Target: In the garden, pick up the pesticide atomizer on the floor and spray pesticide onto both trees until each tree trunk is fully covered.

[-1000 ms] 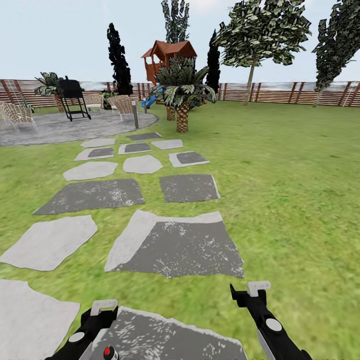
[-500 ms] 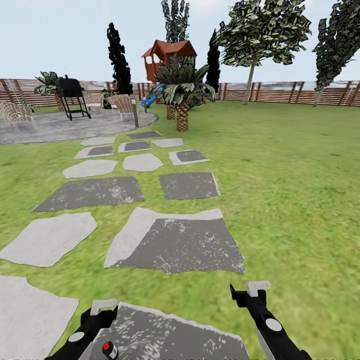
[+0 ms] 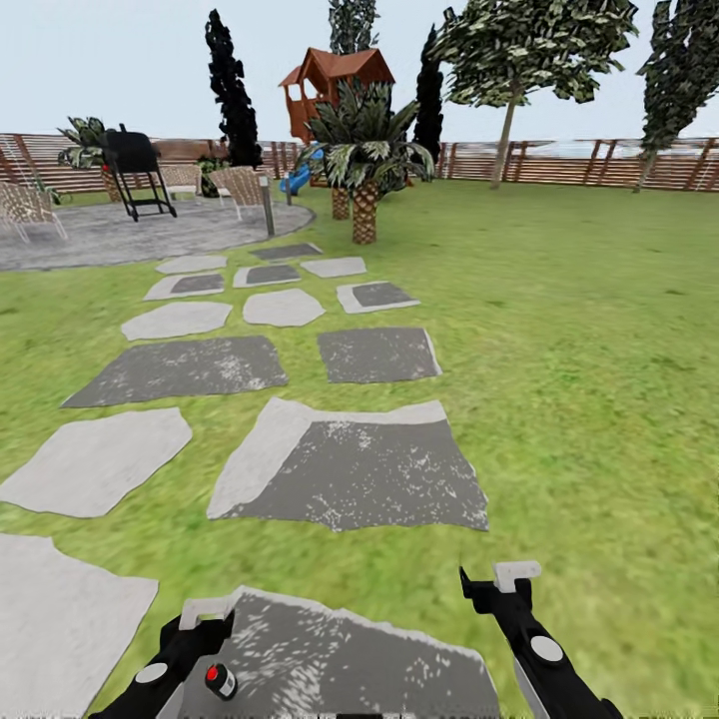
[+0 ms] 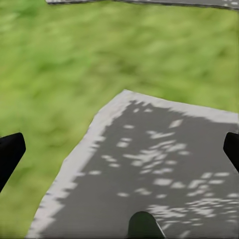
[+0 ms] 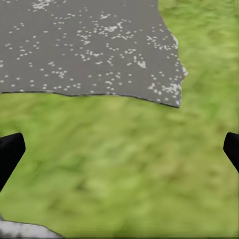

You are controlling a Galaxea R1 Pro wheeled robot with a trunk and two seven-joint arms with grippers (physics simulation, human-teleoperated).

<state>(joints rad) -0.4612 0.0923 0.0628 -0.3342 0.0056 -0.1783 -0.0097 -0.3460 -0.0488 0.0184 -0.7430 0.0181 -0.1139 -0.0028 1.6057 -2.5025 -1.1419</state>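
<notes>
The pesticide atomizer [image 3: 220,681] sits on a grey slab [image 3: 350,659] just beside the left gripper [image 3: 205,619]. That gripper is wide open and empty, and so is the right gripper [image 3: 499,584]. I think grabbing comes next: lower and squeeze.

Open lawn ahead, little in the way

Flat grass [image 3: 579,379] and stepping slabs [image 3: 350,474] are seen before both tools; a palm [image 3: 364,180] and grill [image 3: 135,170] stand well beyond.
</notes>
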